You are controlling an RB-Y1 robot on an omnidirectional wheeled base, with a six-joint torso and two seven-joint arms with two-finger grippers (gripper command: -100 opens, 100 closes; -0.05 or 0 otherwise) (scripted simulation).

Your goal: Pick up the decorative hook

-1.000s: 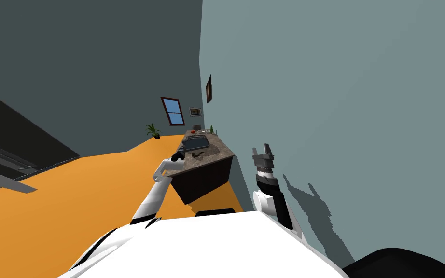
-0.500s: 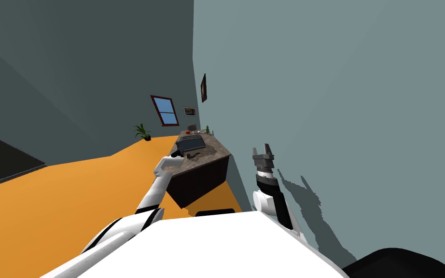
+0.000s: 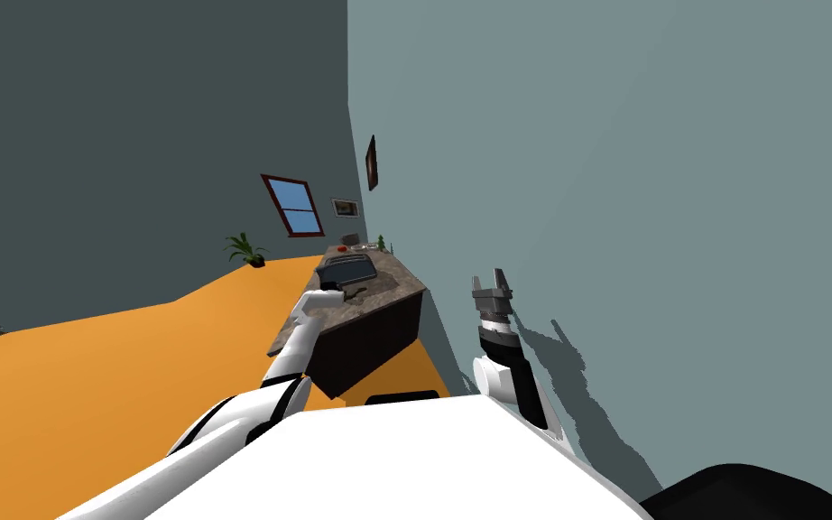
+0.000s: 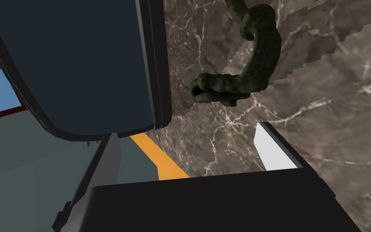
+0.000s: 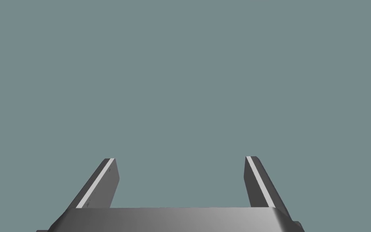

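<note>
Left fingers (image 4: 275,151) spread, empty, near hook (image 4: 257,60) (on counter (image 4: 341,121)); right fingers (image 5: 102,185) spread, empty.

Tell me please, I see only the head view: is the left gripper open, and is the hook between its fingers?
Observer: The left gripper is open; the left wrist view shows its fingers well apart.
Operator: And the hook?
Observer: The dark green hook lies on the marbled top, ahead of the fingertips, not between them.
Operator: Is anything close beside it?
Observer: A dark rounded object stands next to it, with a strip of marbled top showing between them.
</note>
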